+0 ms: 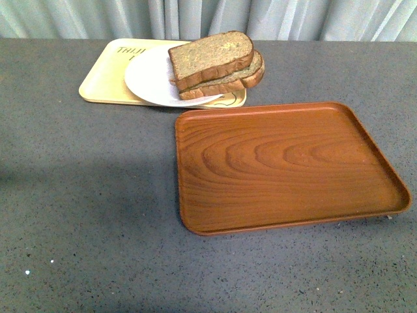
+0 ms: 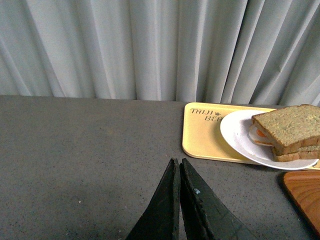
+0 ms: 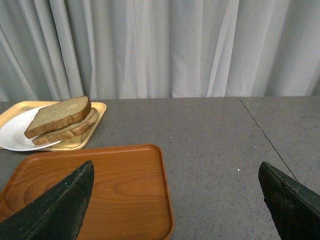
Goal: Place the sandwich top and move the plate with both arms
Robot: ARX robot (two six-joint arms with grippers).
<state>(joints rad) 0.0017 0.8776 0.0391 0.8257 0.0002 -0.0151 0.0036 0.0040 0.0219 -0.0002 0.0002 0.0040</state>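
Observation:
The sandwich top [image 1: 212,55] lies tilted on the stacked sandwich, which rests on the right side of the white plate [image 1: 148,78]. The plate sits on a yellow tray [image 1: 104,81] at the back of the table. From the left wrist view the same bread [image 2: 289,126] and plate [image 2: 239,135] lie far off to one side of my left gripper [image 2: 177,162], which is shut on nothing above bare table. My right gripper [image 3: 175,172] stands wide open, one finger over the brown tray [image 3: 120,185]. Sandwich top [image 3: 59,115] and plate [image 3: 12,135] lie well beyond it. Neither arm shows in the front view.
A brown wood-grain tray [image 1: 287,166] lies in the middle right of the grey table, its corner almost touching the yellow tray. Pale curtains [image 1: 208,16] hang behind the table's back edge. Orange filling [image 2: 261,134] shows between the bread slices.

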